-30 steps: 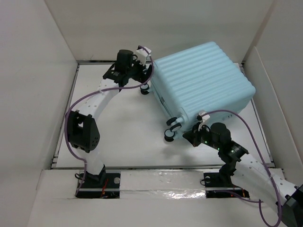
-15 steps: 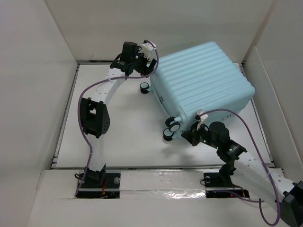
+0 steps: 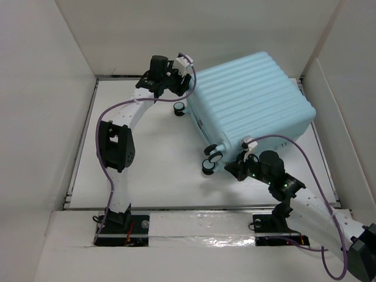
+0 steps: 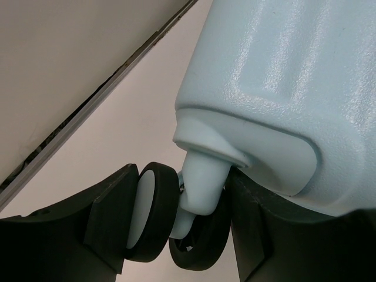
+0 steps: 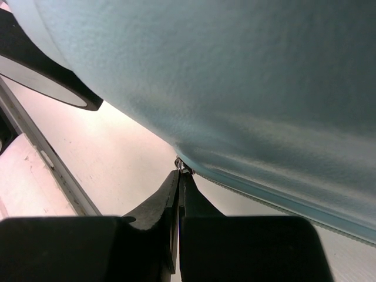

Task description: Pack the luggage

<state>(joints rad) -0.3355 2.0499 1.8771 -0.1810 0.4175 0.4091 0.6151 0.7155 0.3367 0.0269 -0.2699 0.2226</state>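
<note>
Two bent arms (image 3: 124, 120) (image 3: 305, 202) at the luggage (image 3: 252, 97)

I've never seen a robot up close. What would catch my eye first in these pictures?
The big pale aqua luggage, ribbed and closed, fills the far right of the table. The left arm reaches to its far-left corner, jaws clamped around a caster wheel. The right arm sits at the near corner, jaws pinched shut on what looks like the zipper pull.
</note>
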